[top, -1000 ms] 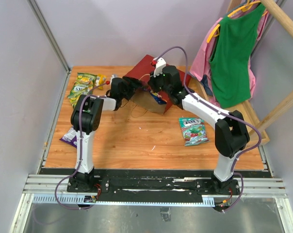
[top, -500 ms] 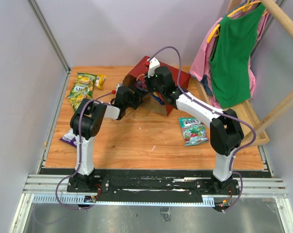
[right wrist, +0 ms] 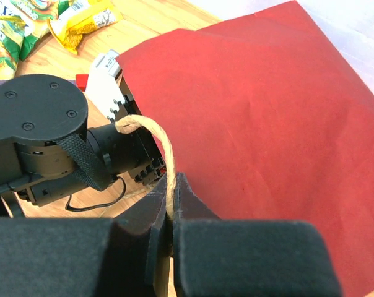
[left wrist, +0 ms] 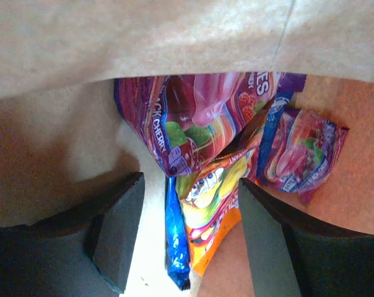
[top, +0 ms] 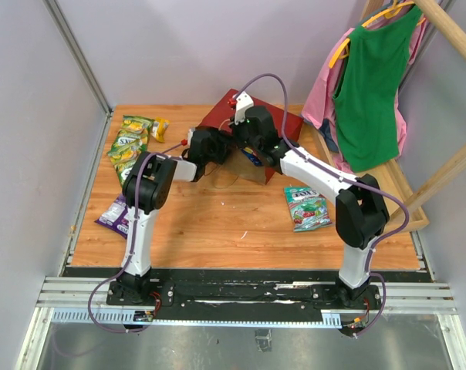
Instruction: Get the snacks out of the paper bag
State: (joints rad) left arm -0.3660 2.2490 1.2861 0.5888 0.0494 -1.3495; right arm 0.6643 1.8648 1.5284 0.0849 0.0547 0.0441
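Snacks (left wrist: 205,154) lie piled inside the paper bag (top: 217,114) at the far middle of the tabletop (top: 217,223): a purple packet (left wrist: 187,117), an orange-yellow packet (left wrist: 215,213) and a blue packet (left wrist: 174,247). The left gripper (left wrist: 190,185) reaches in with its fingers apart, gripping nothing. The right gripper (right wrist: 171,216) has its fingers pinched on the bag's beige loop handle (right wrist: 156,133).

The red paper bag (top: 293,125) lies on its side, far centre. Green-yellow packets (top: 130,141) lie far left, a purple packet (top: 112,213) near left, a teal-white packet (top: 306,206) right; colourful packets (left wrist: 193,124) sit inside.
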